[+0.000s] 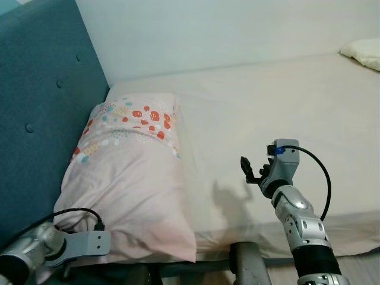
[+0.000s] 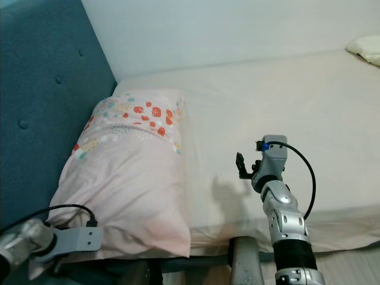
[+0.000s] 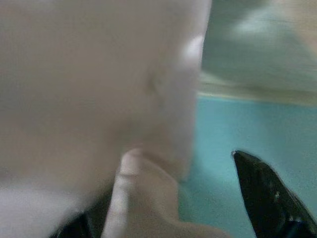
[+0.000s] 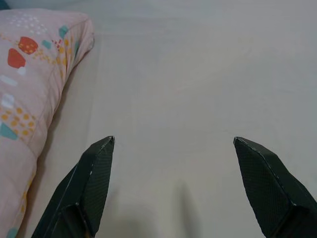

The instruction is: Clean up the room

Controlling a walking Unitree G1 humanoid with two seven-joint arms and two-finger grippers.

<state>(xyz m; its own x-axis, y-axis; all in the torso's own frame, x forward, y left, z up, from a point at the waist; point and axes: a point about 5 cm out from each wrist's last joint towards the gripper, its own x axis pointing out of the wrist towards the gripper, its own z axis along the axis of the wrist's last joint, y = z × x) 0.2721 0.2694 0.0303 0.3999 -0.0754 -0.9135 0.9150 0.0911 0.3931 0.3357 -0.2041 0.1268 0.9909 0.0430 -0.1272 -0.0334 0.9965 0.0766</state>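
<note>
Cream sheets cover the bed [image 1: 279, 107], with a pink patterned pillow [image 1: 127, 178] against the teal headboard [image 1: 35, 107]. From the head, the right gripper [image 1: 252, 172] hovers above the sheet. Its wrist view shows 2 fingers [image 4: 89, 183] spread apart. The left gripper [image 3: 173, 198] has pillow fabric between its fingers; its grip is unclear.

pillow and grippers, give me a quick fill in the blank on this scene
1. The pink pillow lies against the ____ headboard.
2. The right gripper hovers over the bed sheet with its fingers ____.
3. The left gripper is at the pillow's ____ end.

Missing words: teal; open; near
</note>
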